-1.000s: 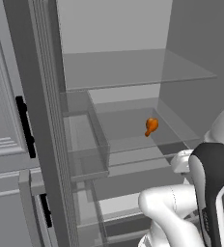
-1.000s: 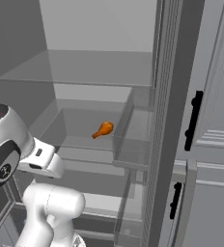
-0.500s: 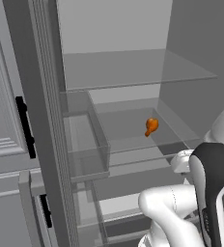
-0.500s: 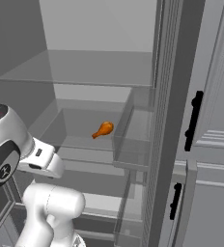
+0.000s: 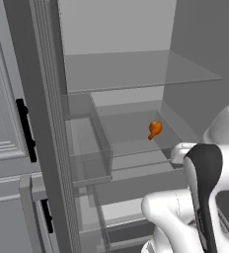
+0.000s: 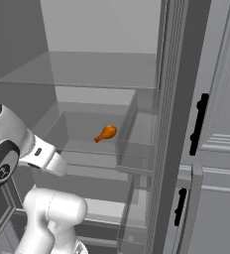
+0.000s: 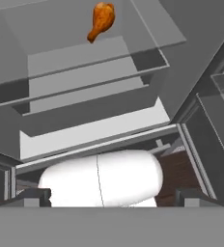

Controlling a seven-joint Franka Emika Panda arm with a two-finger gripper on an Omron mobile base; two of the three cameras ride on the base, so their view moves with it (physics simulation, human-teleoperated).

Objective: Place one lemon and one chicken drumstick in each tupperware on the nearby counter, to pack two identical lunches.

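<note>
Facing the open fridge (image 5: pixel 136 99), door swung wide. One chicken drumstick (image 5: pixel 154 130) lies on a glass shelf (image 6: pixel 82 144) toward the back of the middle level, fat end up and bone end pointing down and forward as my hand camera sees it (image 7: pixel 101 20). Nothing else sits on that shelf that I can make out; no lemon in sight here, and the trays and the marble counter are elsewhere, outside what I see. My claw (image 7: pixel 112 195) hangs well short of the shelf, aimed downward out in front of it; its two dark tips stand at the far edges of the hand view, spread as wide as they go, with nothing between them. My judgement: I am at the fetching step for a drumstick, with the packing itself not begun as far as this shows. Next move calls for bringing the hand to shelf height, reaching in over the shelf lip without clipping the clear door bin (image 5: pixel 89 148) beside it, and closing across the meaty end, which should grip better than the thin bone.
</note>
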